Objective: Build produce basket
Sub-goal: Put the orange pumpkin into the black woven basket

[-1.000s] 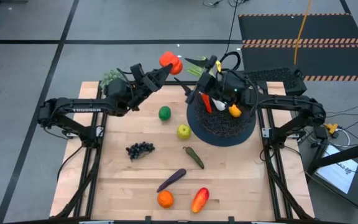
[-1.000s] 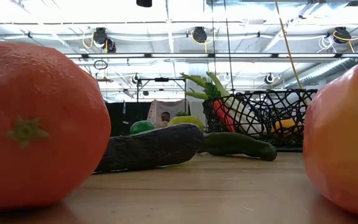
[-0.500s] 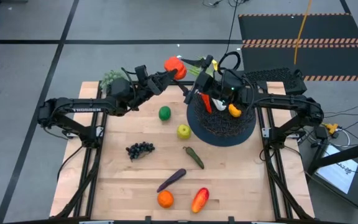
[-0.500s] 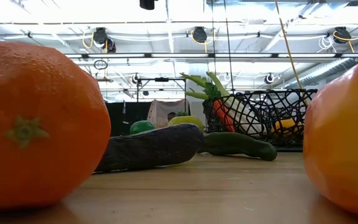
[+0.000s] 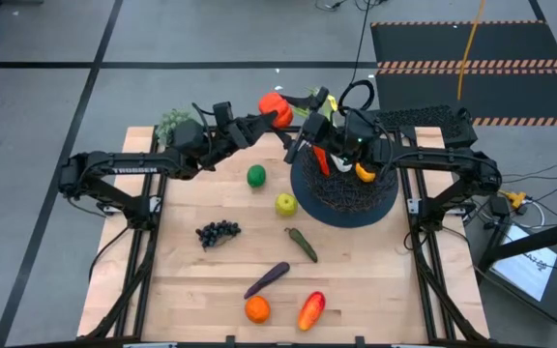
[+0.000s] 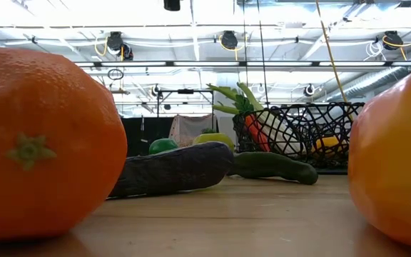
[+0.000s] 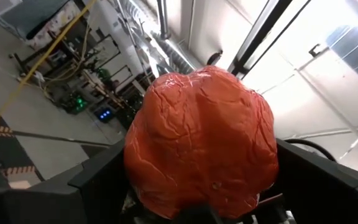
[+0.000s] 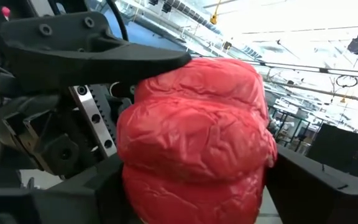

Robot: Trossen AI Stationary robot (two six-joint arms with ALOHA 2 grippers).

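Gripping the tomato, a round, wrinkled, glossy red lump without any long axis, the right tool holds it aloft; the left tool's wide-spread fingers flank it beside the black wire-mesh basket.

Two matte black, jointed robot arms run in from the left and right of the high view, each built of boxy links and rounded joint housings. The left arm's long link at centre left carries white "TROSSEN" lettering. A black cable loops above the right arm's wrist, upper centre of the frame. In the right wrist view, a black angular plastic finger at upper left shows round screw heads, with a ridged silver rail beneath it.
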